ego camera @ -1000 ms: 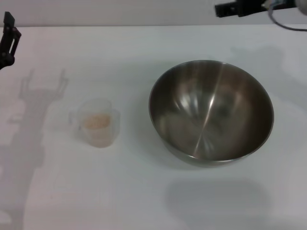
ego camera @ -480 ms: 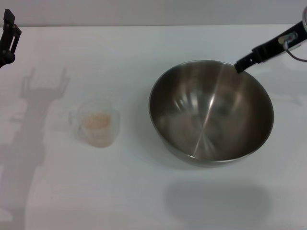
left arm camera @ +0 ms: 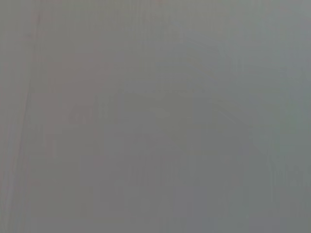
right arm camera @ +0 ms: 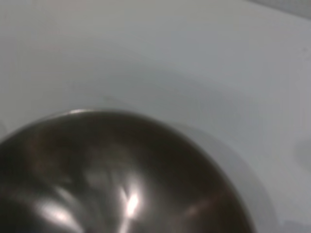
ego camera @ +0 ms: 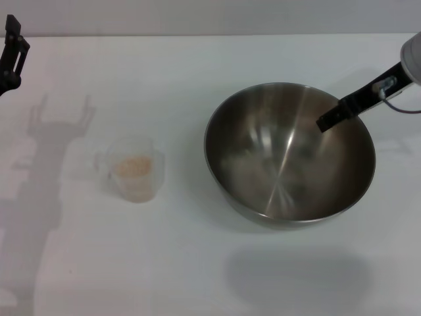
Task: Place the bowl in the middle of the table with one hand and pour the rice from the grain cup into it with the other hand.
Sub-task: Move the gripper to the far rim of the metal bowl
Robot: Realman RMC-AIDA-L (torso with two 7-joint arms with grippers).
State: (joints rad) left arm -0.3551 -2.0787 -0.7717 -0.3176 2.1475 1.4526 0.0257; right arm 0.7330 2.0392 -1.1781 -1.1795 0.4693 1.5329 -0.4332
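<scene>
The bowl (ego camera: 289, 155), large and shiny steel, stands right of the table's (ego camera: 197, 263) centre in the head view and holds nothing. My right gripper (ego camera: 327, 122) reaches in from the upper right, its dark tip low over the bowl's far right rim, inside the opening. The bowl (right arm camera: 121, 179) fills the lower part of the right wrist view. The clear grain cup (ego camera: 135, 168) stands upright to the bowl's left with the rice (ego camera: 133, 164) in it. My left gripper (ego camera: 12, 49) hangs at the far left edge, well away from the cup; its shadow shows two spread prongs.
White table (right arm camera: 146, 58) surface lies all around the bowl and the cup. The left arm's shadow (ego camera: 52, 151) falls on the table left of the cup. The left wrist view is a plain grey field.
My right gripper has come down from the top right edge to the bowl's far right rim and now reaches over its inside. Bowl, cup and left arm have stayed put.
</scene>
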